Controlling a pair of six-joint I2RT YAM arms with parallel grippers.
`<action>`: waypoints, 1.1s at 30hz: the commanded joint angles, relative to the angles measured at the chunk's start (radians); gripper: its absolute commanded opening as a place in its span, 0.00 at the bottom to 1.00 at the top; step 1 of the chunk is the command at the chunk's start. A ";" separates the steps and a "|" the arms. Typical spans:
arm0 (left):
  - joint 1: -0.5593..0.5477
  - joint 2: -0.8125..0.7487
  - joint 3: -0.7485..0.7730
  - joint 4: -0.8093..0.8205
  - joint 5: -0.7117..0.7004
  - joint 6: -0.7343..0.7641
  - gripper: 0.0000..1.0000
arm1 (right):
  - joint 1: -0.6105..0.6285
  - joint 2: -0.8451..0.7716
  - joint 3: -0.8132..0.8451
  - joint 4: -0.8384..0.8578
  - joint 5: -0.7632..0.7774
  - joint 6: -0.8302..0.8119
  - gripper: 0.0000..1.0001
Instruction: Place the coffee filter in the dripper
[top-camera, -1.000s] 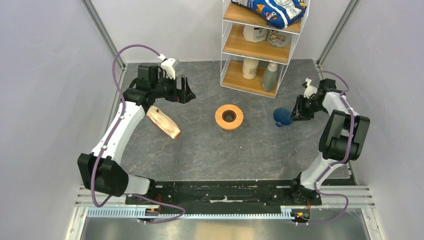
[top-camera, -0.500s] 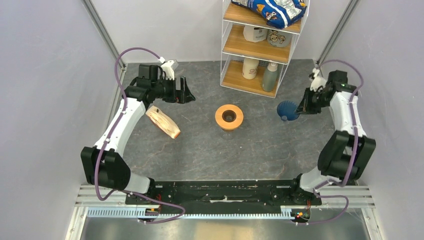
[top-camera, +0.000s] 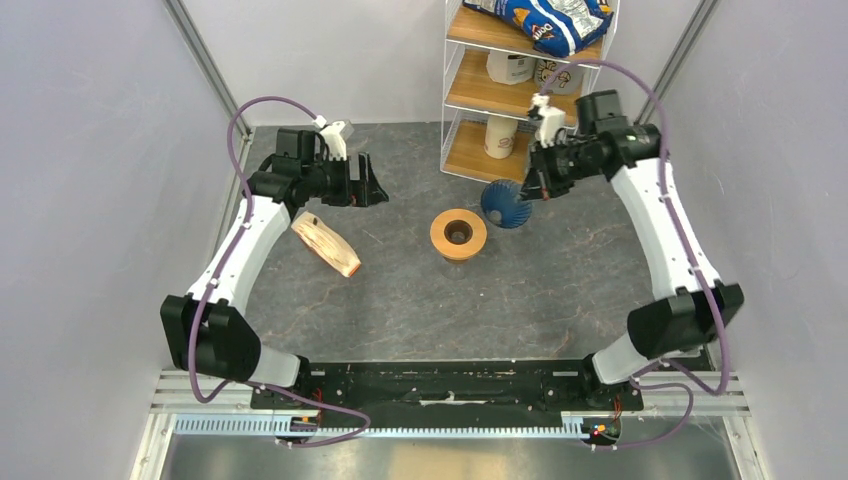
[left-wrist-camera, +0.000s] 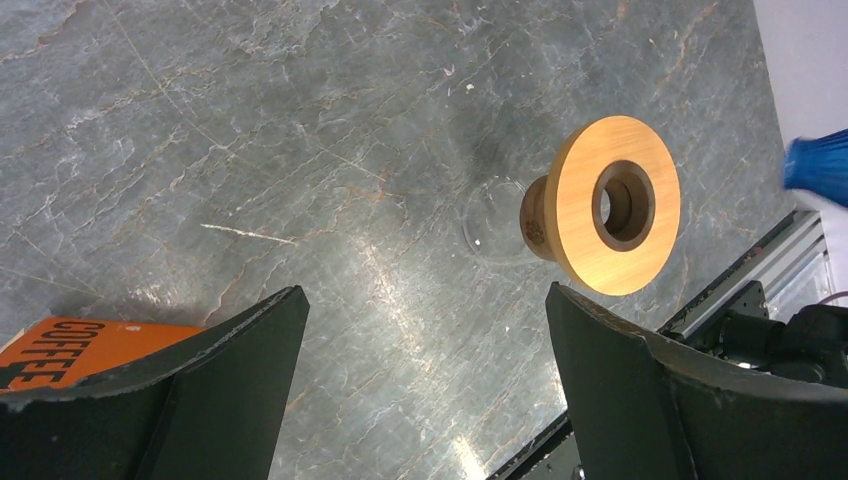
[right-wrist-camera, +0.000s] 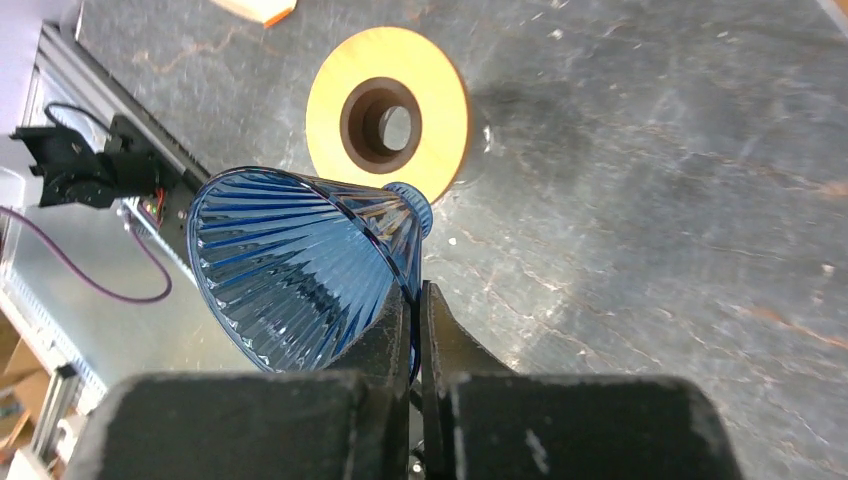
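Observation:
The coffee filter is a dark blue ribbed cone hanging in the air just right of the orange-brown ring (top-camera: 459, 234). My right gripper (top-camera: 530, 186) is shut on its rim. In the right wrist view the coffee filter lies on its side, its wide mouth toward the camera, the rim pinched in my right gripper (right-wrist-camera: 418, 292). My left gripper (top-camera: 372, 188) hovers open at the back left with nothing between its fingers, as the left wrist view also shows for the left gripper (left-wrist-camera: 425, 292). The coffee filter shows in every view.
A cream-and-tan coffee bag (top-camera: 327, 243) lies left of centre, below my left gripper. The ring (left-wrist-camera: 610, 205) rests on a clear glass cup (left-wrist-camera: 490, 218). A shelf unit (top-camera: 525, 95) with bottles stands at the back. Walls close in on both sides.
My right gripper shut on the coffee filter at the table's right side, lifted it and carried it left toward the ring. The left arm has hardly moved.

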 joint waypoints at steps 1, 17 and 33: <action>0.001 -0.050 0.031 -0.008 -0.030 -0.036 0.97 | 0.085 0.100 0.060 -0.029 -0.016 0.036 0.00; 0.002 -0.038 0.004 0.009 -0.011 -0.044 0.98 | 0.215 0.244 0.135 0.048 0.011 0.113 0.00; 0.002 -0.039 -0.017 0.023 -0.010 -0.044 0.99 | 0.233 0.293 0.128 0.080 0.049 0.118 0.00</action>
